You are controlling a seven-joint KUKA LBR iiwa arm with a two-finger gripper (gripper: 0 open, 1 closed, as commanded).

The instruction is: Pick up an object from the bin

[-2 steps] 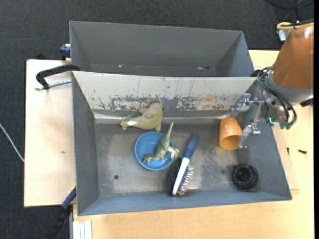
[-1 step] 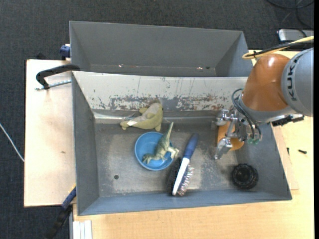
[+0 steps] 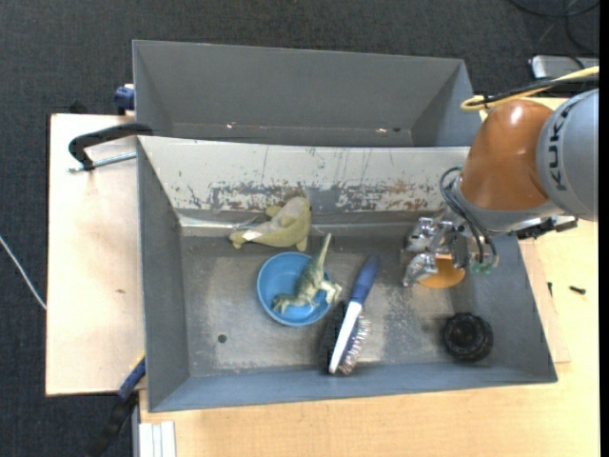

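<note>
**Pincer at the right end of the bin, against a small orange item**

The pincer is low inside the bin, near the right wall and about midway between the back wall and the front edge. How far open it is cannot be told from this view, nor whether it has hold of anything.

A small rounded orange item lies directly against the pincer, on the side facing the bin's front edge. It is partly covered by the pincer body. Whether it is clamped or merely touching cannot be told.

The arm's orange cover sits above the pincer, over the bin's back right corner.

Other contents, in order outward from the pincer:

- A black round knob-like part lies on the floor in the front right corner, near the orange item but apart from it.
- A brush with a blue handle lies toward the middle of the bin, bristle end at the front edge and handle pointing toward the back wall.
- A blue bowl sits just beside the brush, toward the left wall. A pale green dinosaur figure rests in it.
- A cream-coloured soft-looking figure lies at the foot of the back wall, just behind the bowl.
</note>
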